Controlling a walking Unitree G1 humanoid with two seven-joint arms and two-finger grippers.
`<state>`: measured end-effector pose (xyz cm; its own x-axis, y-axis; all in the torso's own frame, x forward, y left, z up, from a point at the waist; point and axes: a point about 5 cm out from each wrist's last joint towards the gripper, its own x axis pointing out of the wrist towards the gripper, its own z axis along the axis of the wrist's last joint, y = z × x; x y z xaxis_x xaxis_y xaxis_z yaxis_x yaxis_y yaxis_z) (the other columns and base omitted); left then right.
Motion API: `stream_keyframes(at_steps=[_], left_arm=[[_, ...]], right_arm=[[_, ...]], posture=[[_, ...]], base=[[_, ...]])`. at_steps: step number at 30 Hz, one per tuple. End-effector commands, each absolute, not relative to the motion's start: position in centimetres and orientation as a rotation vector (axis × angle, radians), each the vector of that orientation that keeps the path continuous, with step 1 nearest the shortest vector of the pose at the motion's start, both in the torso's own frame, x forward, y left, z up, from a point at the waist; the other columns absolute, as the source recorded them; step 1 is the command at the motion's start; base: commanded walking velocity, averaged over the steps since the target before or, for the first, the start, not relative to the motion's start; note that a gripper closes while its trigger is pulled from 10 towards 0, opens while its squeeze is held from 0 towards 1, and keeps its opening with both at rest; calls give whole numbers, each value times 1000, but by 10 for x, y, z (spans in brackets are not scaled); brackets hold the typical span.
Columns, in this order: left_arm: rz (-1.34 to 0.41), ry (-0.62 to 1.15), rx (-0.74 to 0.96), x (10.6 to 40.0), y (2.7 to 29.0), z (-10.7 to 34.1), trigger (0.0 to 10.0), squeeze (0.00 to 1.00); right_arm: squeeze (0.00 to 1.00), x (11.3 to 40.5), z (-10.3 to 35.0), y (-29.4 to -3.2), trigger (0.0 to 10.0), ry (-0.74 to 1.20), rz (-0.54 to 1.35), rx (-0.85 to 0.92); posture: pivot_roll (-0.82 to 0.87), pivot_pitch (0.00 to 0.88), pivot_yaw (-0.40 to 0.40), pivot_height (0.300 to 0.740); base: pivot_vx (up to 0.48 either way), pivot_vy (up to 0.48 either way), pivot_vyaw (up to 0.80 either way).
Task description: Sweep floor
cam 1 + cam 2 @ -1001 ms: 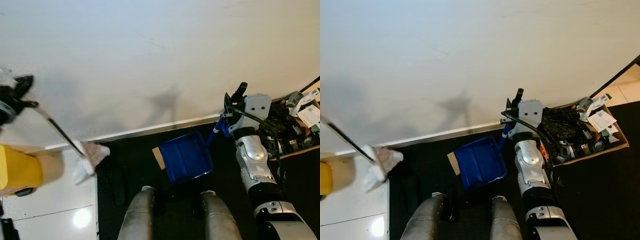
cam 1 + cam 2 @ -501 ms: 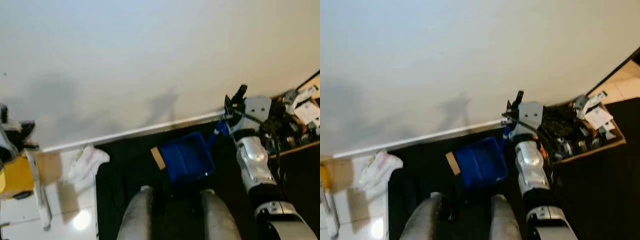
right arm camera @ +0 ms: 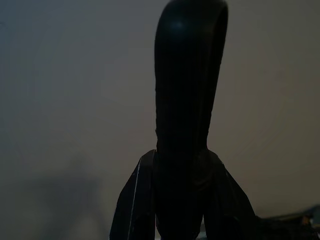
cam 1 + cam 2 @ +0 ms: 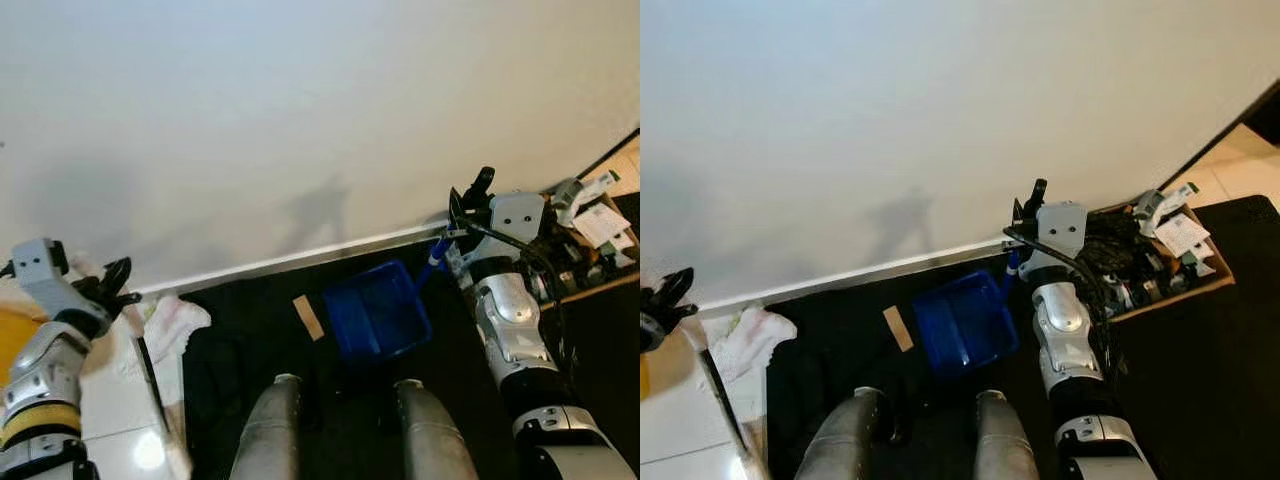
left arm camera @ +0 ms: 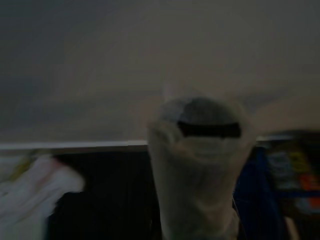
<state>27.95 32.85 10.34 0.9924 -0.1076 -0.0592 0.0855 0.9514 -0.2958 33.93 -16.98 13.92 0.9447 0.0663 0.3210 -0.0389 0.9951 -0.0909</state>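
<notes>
1. Since a second ago, the left arm is swinging inward from the 9 o'clock edge, and the broom stick is dropping from a slant to near upright.
2. The left gripper (image 4: 112, 283) is closing on the broom handle (image 4: 150, 372) at 8 o'clock.
3. The right gripper (image 4: 468, 196) is clamping the blue dustpan (image 4: 378, 317), which is resting on the dark mat (image 4: 250, 330) at 5 o'clock.
4. A crumpled white cloth (image 4: 173, 321) and a cardboard scrap (image 4: 308, 317) are lying outside the pan, so most sweeping seems left.
</notes>
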Motion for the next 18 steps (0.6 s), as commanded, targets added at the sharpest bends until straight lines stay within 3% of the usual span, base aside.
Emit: stream_keyframes(at_steps=[1, 4, 8, 18], left_arm=[[-138, 70, -315, 276, 322, 99, 10000, 0], [-308, 47, -378, 278, 295, 100, 10000, 0], [-409, 21, -626, 281, 279, 100, 10000, 0], [-251, 82, -858, 268, 278, 72, 10000, 0]], right_arm=[[0, 336, 139, -174, 10000, -340, 42, -83], [0, 336, 139, -173, 10000, -340, 40, -80], [0, 337, 139, -171, 10000, -342, 39, -74], [0, 336, 141, -175, 10000, -347, 29, -76]], posture=[[26, 377, -20, 740], [28, 371, -15, 740], [30, 369, -11, 740], [17, 367, 0, 740]], base=[[0, 0, 0], [0, 0, 0], [0, 0, 0], [0, 0, 0]])
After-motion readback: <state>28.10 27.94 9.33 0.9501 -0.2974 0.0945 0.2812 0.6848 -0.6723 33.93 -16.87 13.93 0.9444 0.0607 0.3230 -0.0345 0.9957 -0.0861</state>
